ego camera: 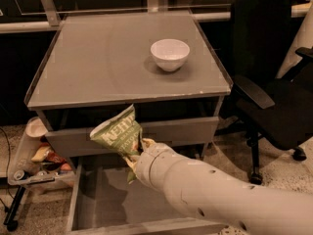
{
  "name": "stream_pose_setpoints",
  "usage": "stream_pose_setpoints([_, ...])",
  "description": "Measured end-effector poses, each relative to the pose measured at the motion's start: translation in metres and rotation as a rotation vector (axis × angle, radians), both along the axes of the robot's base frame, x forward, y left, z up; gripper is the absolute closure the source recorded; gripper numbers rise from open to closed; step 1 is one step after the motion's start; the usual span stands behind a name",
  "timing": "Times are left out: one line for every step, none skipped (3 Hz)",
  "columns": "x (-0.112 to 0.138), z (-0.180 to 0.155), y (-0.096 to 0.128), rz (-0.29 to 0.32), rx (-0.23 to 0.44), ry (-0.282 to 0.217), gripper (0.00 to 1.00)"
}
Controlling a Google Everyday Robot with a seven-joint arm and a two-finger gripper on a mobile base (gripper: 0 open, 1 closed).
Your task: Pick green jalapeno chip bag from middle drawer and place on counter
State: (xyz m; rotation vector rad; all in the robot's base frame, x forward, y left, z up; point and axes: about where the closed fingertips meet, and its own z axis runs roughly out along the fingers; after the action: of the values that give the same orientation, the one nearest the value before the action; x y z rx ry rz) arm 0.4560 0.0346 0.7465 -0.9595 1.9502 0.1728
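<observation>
The green jalapeno chip bag [117, 135] is olive-green with white lettering. It hangs in the air in front of the cabinet, above the open middle drawer [102, 204] and just below the counter's front edge. My gripper [134, 153] is shut on the bag's lower right end; my pale arm reaches in from the bottom right and hides most of the fingers. The counter [112, 58] is a flat grey top above the bag.
A white bowl [169, 54] stands on the counter at the right rear. A black office chair [274, 82] stands right of the cabinet. A low cart with orange and yellow snack packets [44, 155] and a white bowl [35, 128] sits at the left.
</observation>
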Motion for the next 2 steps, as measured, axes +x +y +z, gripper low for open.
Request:
stream_pose_setpoints([0.011, 0.025, 0.000, -0.033, 0.033, -0.051, 1.00])
stream_pose_setpoints([0.032, 0.079, -0.005, -0.058, 0.072, -0.155, 1.00])
